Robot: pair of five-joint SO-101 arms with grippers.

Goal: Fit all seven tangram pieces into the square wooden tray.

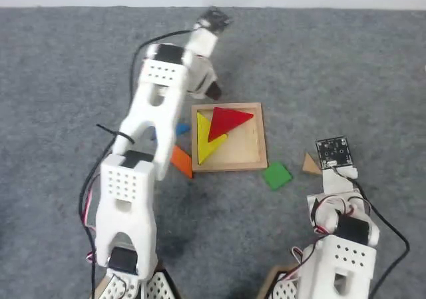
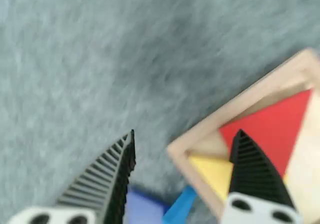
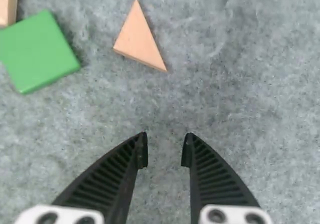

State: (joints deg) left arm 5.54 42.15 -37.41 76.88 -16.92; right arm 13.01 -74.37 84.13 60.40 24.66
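The square wooden tray (image 1: 261, 134) holds a red triangle (image 1: 228, 120) partly overlapping a yellow triangle (image 1: 205, 142). My left gripper (image 2: 186, 134) is open and hangs over the tray's corner (image 2: 175, 149), one finger above the carpet and the other above the red triangle (image 2: 272, 126) and yellow triangle (image 2: 212, 169). Two blue pieces (image 2: 150, 209) lie just outside that corner. An orange piece (image 1: 181, 160) lies by the tray's near left corner. The green square (image 3: 35, 49) and tan triangle (image 3: 137, 37) rest on the carpet ahead of my right gripper (image 3: 165, 141), which is open and holds nothing.
Grey carpet covers the whole table. The left arm (image 1: 150, 119) stretches over the blue pieces (image 1: 181, 129) and hides part of them. The right arm (image 1: 339, 206) stands at the near right, with the green square (image 1: 277, 176) between it and the tray.
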